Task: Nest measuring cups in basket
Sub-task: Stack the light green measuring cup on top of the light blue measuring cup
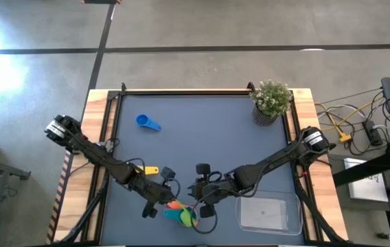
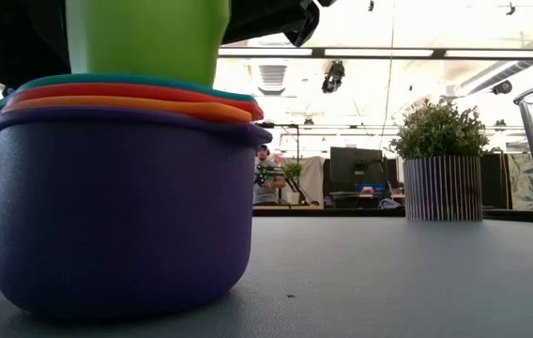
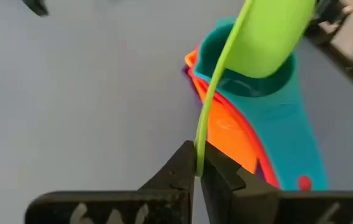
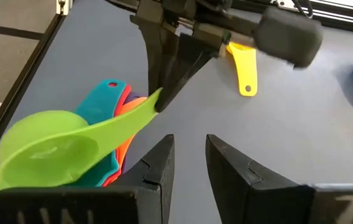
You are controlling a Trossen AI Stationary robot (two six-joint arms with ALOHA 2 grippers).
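**Green cup held over the stack, basket waiting empty**

My left fingers are clamped edge-on around the flat handle of the green cup, pinching it thin between the two tips. The cup hangs tilted over the stack, its bowl above the teal cup; from desk height its base reaches down behind the teal rim, but I cannot tell whether it touches inside. Under the teal sit red, orange and then the big purple cup, whose base rests flat on the desk at the near edge.

My right fingers hover just beside the stack, pointed toward the green handle, slightly apart with nothing between them.

A little farther out, the yellow cup lies on the desk just beyond my left wrist, and the blue cup sits well apart toward the far left. The clear basket lies to the right of the stack, near the front edge, with no cup in it that I can see. The potted plant stands at the far right corner.

I judge I am seating the green cup in the teal one. Next it needs levelling and lowering until it settles, then release. Yellow and blue remain to be nested, and the stack must go into the basket.
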